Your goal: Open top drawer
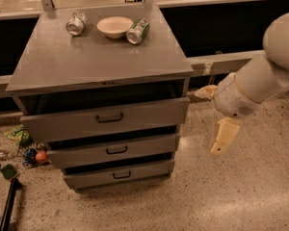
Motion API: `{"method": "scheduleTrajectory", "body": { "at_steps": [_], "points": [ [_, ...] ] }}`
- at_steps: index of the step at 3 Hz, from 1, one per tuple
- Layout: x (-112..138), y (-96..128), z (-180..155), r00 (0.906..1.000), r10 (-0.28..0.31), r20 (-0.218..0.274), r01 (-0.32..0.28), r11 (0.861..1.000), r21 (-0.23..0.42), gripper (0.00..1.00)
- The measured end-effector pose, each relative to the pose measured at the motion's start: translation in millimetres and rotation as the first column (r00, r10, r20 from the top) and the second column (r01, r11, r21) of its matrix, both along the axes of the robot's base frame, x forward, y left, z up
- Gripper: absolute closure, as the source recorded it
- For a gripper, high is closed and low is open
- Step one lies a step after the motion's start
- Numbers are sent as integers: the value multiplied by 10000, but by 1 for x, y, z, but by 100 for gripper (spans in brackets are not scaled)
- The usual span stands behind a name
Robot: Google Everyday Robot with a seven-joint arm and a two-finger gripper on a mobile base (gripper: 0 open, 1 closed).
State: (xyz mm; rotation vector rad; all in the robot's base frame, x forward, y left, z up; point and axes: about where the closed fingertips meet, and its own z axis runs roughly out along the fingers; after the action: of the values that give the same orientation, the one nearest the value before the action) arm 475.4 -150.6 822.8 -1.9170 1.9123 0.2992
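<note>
The grey cabinet [101, 61] has three drawers. The top drawer [149, 114] has the tallest front and a small dark bail handle [109, 118] at its centre. It stands out a little, with a dark gap above its front. The two shallower drawers [111, 150] below also stand out slightly. My gripper [215, 114] is to the right of the cabinet, level with the top drawer and apart from it. Its cream fingers [225, 136] are spread, and it holds nothing. The white arm [265, 76] comes in from the upper right.
Two cans [76, 24] [137, 31] and a white bowl [114, 26] lie on the cabinet top. Small clutter [29, 153] lies on the speckled floor at the left. A dark stand [7, 201] is at the lower left. A low ledge [231, 59] runs behind.
</note>
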Motion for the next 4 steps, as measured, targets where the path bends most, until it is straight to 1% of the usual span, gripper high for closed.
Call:
{"method": "scheduleTrajectory", "body": {
  "at_steps": [1,2,3,4],
  "points": [
    [3,5,-12,9988,475,73,-476,9988,105,0],
    [2,5,-10,9991,411,60,-411,9991,91,0],
    [19,17,-20,9968,697,389,-721,9954,628,0],
    [48,35,-36,9908,1161,700,-1223,9884,906,0]
  ]
}}
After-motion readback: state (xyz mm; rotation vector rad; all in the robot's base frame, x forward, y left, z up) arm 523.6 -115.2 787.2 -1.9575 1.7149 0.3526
